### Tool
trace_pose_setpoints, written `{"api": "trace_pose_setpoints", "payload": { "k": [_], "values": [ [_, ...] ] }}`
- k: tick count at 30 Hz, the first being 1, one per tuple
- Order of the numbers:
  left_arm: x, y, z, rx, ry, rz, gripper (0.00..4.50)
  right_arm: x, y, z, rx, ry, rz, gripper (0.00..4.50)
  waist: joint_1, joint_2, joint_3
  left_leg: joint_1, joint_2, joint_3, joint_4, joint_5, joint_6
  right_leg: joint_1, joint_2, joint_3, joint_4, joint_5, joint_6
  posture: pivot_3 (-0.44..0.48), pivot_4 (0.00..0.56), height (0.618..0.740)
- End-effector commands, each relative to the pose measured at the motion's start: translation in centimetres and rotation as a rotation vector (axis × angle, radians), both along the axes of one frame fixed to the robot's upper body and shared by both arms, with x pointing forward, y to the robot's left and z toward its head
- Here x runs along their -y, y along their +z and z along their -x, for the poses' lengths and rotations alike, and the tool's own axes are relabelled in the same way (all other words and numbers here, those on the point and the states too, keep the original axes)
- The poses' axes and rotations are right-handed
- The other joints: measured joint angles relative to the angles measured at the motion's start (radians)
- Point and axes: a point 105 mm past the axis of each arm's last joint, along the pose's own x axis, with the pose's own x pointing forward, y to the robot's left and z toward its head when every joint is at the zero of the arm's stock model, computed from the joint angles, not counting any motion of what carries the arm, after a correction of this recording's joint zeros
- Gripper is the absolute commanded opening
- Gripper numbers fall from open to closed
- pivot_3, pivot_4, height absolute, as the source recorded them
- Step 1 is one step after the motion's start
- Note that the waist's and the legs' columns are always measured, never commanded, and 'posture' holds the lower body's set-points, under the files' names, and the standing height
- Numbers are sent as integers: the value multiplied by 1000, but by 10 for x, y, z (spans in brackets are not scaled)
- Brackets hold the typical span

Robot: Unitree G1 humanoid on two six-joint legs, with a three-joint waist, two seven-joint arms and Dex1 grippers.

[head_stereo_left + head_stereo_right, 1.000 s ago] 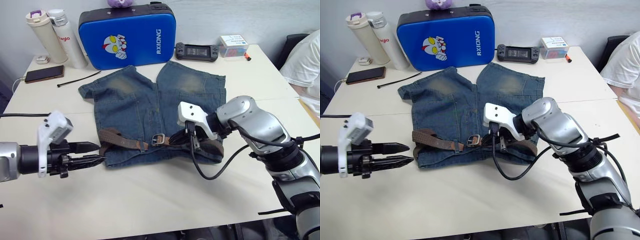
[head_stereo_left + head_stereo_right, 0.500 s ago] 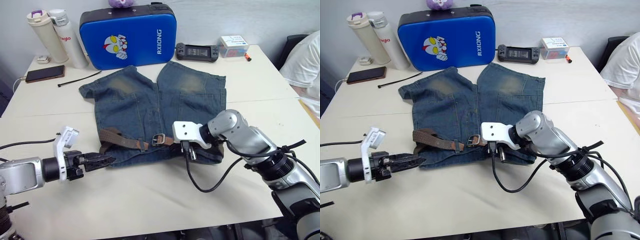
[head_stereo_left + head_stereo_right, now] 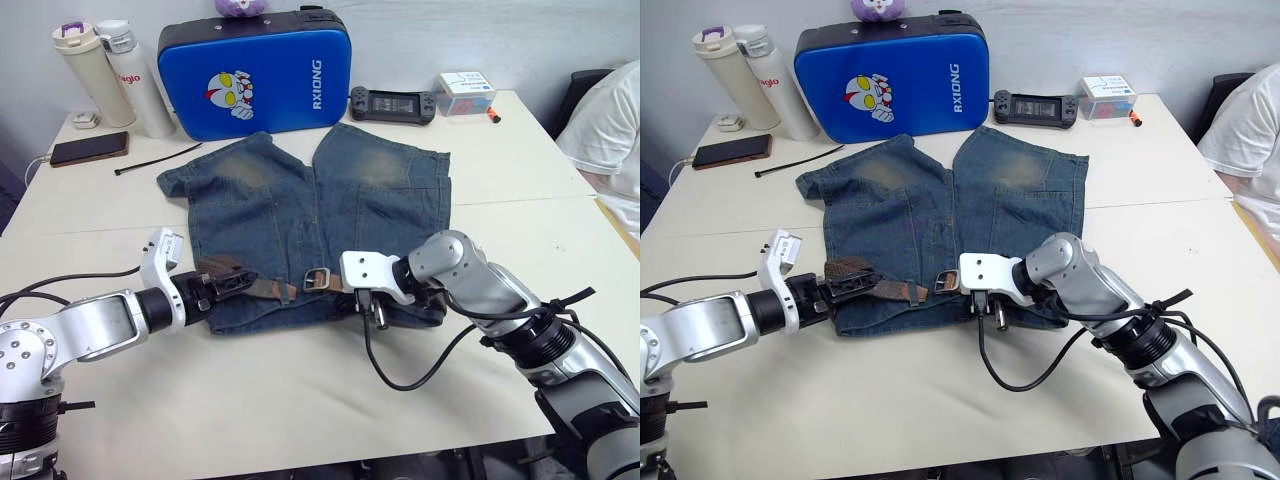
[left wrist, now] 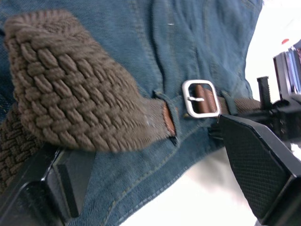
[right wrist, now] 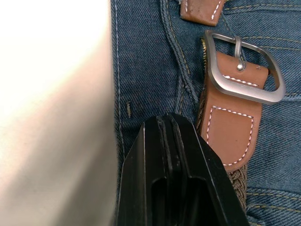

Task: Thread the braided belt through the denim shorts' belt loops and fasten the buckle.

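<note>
Reaching in from the lower left, the left gripper (image 4: 155,155) had closed in around the looped end of the dark brown braided belt (image 3: 228,272), jaws apart. That belt lay across the faded blue denim shorts (image 3: 300,205) mid-frame, silver buckle (image 5: 244,70) unfastened; the right gripper (image 3: 371,309), apparently clenched empty, sat beside it.

This looks like an office or lab room used for trials. A plain cream table (image 3: 300,400) runs across the frame against a bare pale wall. Along its far edge sit everyday desk things: two drink flasks (image 3: 110,75) at upper left, a phone (image 3: 88,148) on a charging cable, a handheld game console (image 3: 392,102), a small box (image 3: 467,92). At the right edge a person in a white shirt (image 3: 610,120) sits beside a dark chair (image 3: 585,85).
</note>
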Motion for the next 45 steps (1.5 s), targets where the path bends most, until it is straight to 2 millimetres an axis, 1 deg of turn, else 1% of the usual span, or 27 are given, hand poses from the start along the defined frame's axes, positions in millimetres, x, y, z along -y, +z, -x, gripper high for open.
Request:
{"api": "trace_pose_setpoints", "payload": {
  "k": [1,3,4,9,10,16,21,24,27,30,33,35,36,39,40,42,43,44,45],
  "values": [
    [-1,6,-4,21,34,18,3843,4,8,-3,42,-17,-2,0,0,0,0,0,0,0,0,0,0,0,0,0,0,0,0,0,150,664],
    [2,7,-5,23,29,29,3204,5,8,-3,43,-20,3,0,0,0,0,0,0,0,0,0,0,0,0,0,0,0,0,0,150,664],
    [3,7,-5,23,23,31,2789,5,7,-3,43,-21,6,0,1,0,0,0,0,0,0,0,0,0,0,0,0,0,0,0,150,664],
    [12,4,-6,9,-3,30,627,4,5,-4,49,-20,31,0,1,0,0,0,0,0,0,0,0,0,0,0,0,0,0,0,150,664],
    [13,1,-6,-3,-13,22,74,3,6,-5,54,-22,36,0,1,0,0,0,0,0,0,0,0,0,0,0,0,0,0,0,150,664],
    [23,-11,-8,-58,-45,-15,74,-1,10,-6,67,-31,33,0,2,0,0,0,-1,0,1,0,0,0,0,1,0,0,0,0,150,664],
    [30,-20,-12,-100,-45,-24,74,2,14,-5,73,-47,29,0,2,0,0,-1,-1,0,1,0,0,0,0,1,0,0,0,0,150,664],
    [42,-22,-14,-108,-62,-6,74,4,14,-3,70,-58,27,0,3,0,0,-1,-1,0,1,0,0,0,0,1,0,0,0,0,150,664],
    [49,-22,-14,-108,-72,4,74,5,14,-1,66,-63,26,0,4,0,0,-1,-1,-1,2,0,0,0,0,1,0,0,0,0,150,664],
    [51,-23,-9,-108,-108,-17,74,5,13,0,62,-65,25,0,3,0,0,-1,-1,-1,2,0,0,0,0,1,0,0,0,0,150,664],
    [48,-22,3,-90,-197,-108,74,6,13,0,61,-65,25,0,2,0,0,-1,-1,-1,2,0,0,0,0,1,0,0,0,0,150,664],
    [43,-18,7,-68,-219,-141,881,7,14,0,61,-64,25,0,1,0,0,-1,-1,-1,1,0,0,-1,0,2,0,0,0,0,150,664],
    [40,-14,9,-59,-230,-145,1041,6,14,0,62,-62,25,0,0,0,0,-1,-1,-1,1,0,0,-1,0,2,0,0,0,0,150,664],
    [19,-4,14,-47,-235,-223,2160,5,18,-1,66,-55,20,0,0,0,0,-1,-2,-2,1,0,0,-1,0,3,0,0,0,0,150,664],
    [11,-2,17,-36,-259,-288,2554,4,20,-1,66,-52,16,0,-1,0,0,-1,-2,-2,1,0,0,-1,0,3,0,0,0,0,150,664],
    [1,0,24,-30,-307,-375,3236,2,25,0,64,-45,3,0,-1,0,0,-1,-2,-3,0,0,0,-2,1,3,0,0,0,0,150,664],
    [-2,1,27,-30,-327,-400,3552,1,26,0,62,-42,-2,0,-1,0,0,-1,-2,-3,0,0,0,-2,1,3,0,0,-1,0,150,664],
    [-3,1,29,-19,-357,-437,4107,1,29,1,61,-38,-9,0,-1,0,0,-1,-3,-3,0,0,0,-2,1,3,0,0,-1,0,150,664],
    [-4,1,30,-10,-380,-464,4419,1,30,1,60,-36,-13,0,1,0,0,-1,-3,-3,-1,0,0,-2,1,4,0,0,-1,0,150,664]
  ]
}}
